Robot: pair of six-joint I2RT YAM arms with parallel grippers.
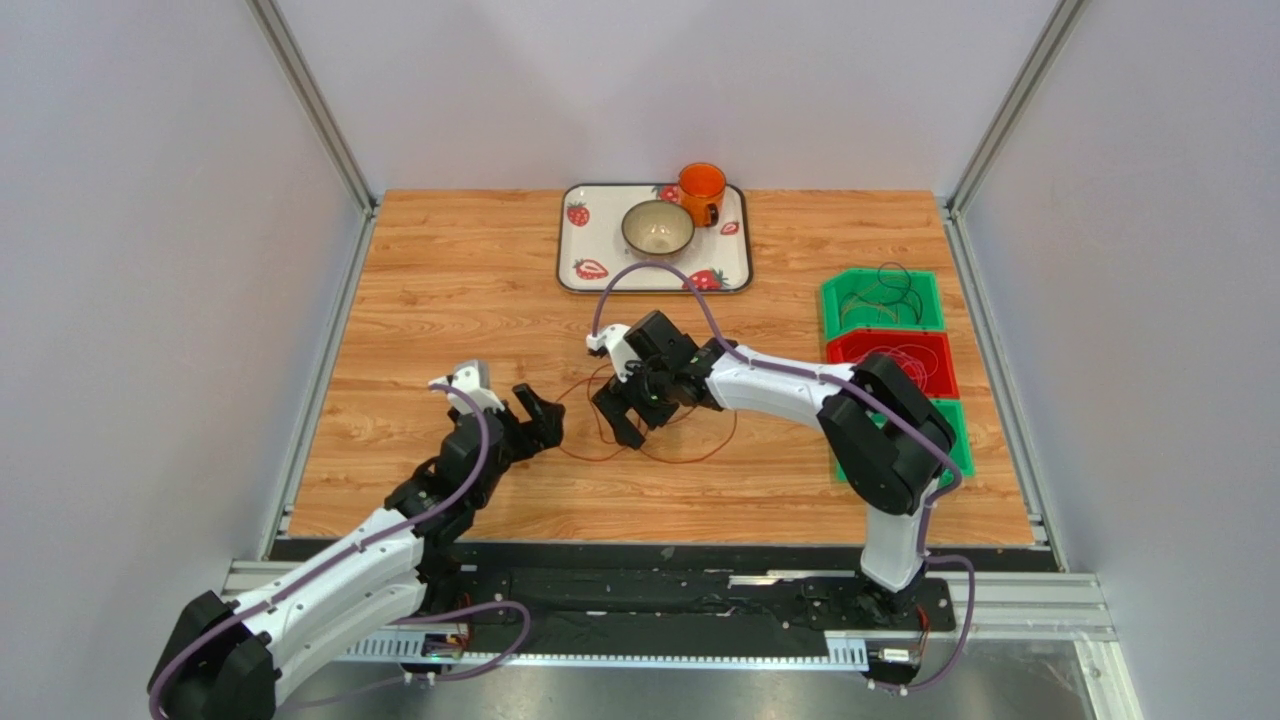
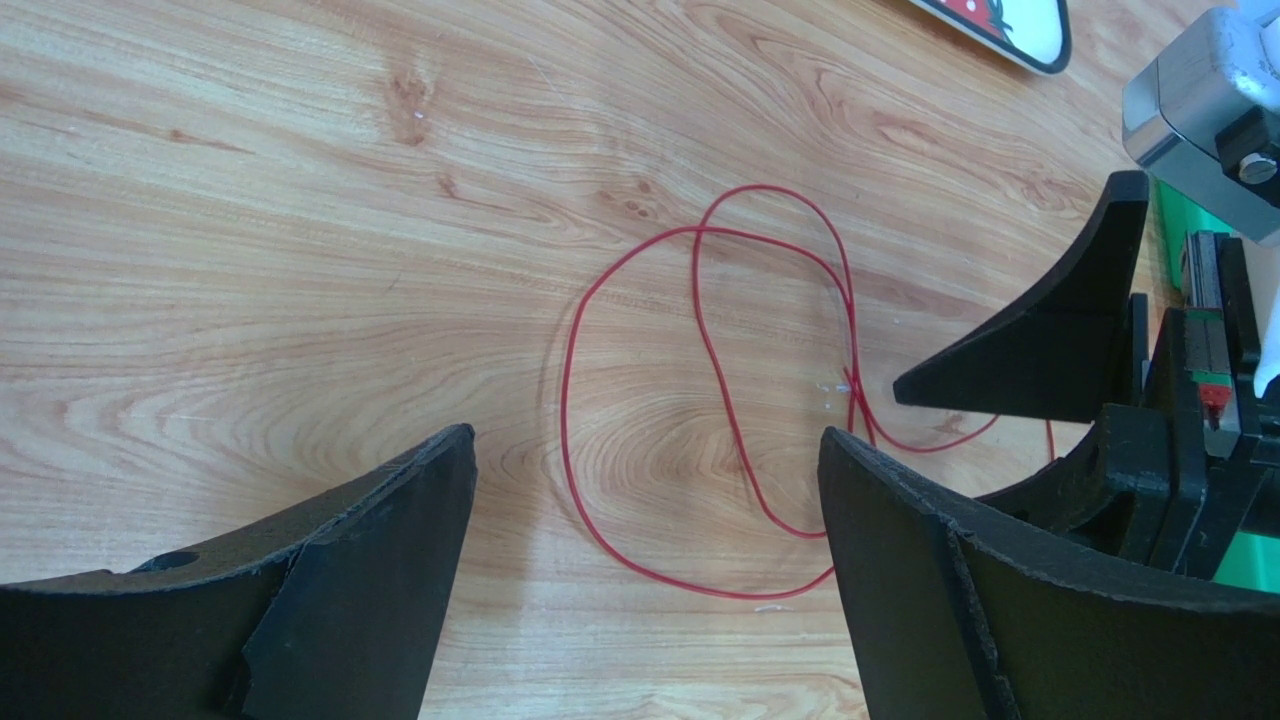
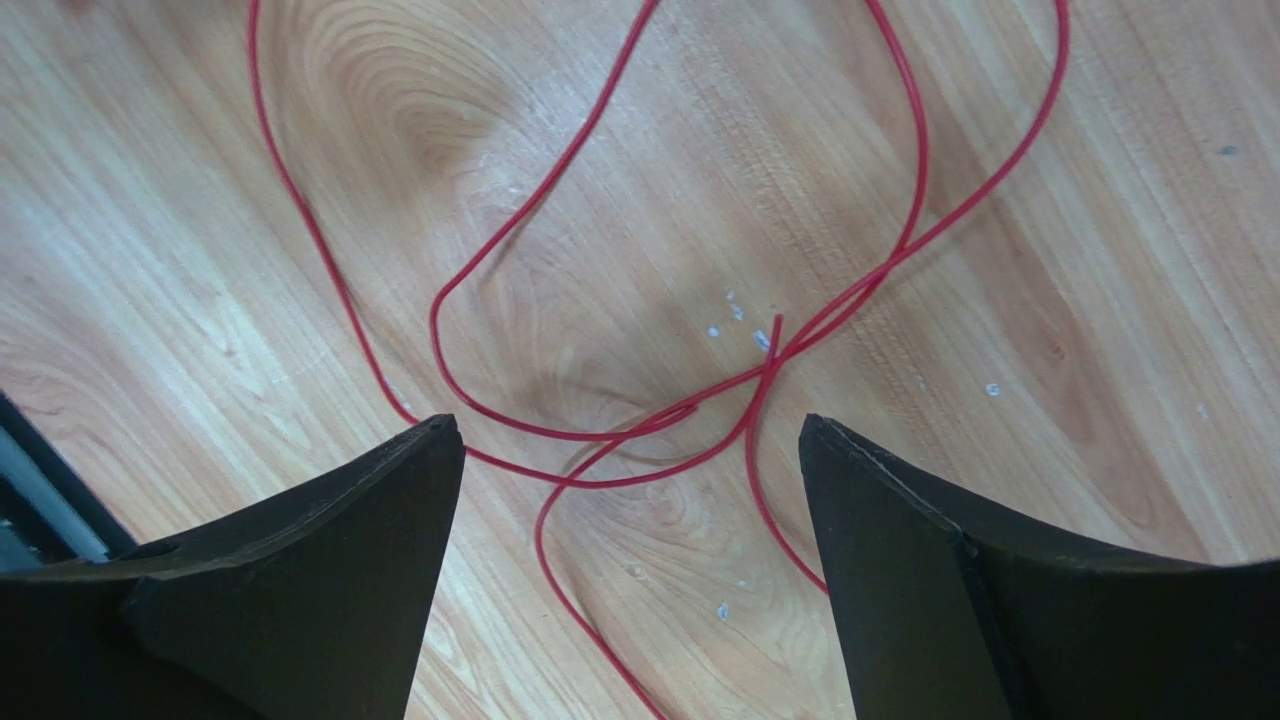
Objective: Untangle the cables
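Right wrist view: hovered with right hand [image 3: 628,438] released, jaws wide, above thin red cables [image 3: 766,353] lying looped and crossed mid-worktop [image 3: 196,270] on glossy woodgrain. Left hand [image 2: 646,443] likewise released, grasping nothing, just beside. Judged early in untangling; next called for pinching one limp strand near the crossing and drawing it clear.

Left arm [image 1: 346,566] and right arm [image 1: 774,383]: white shells, black joints, a thick purple hose [image 1: 484,447] along each. Left gripper [image 2: 646,438], right gripper [image 3: 627,426]: matte black wedge fingers, curved inner edges, rough surface.
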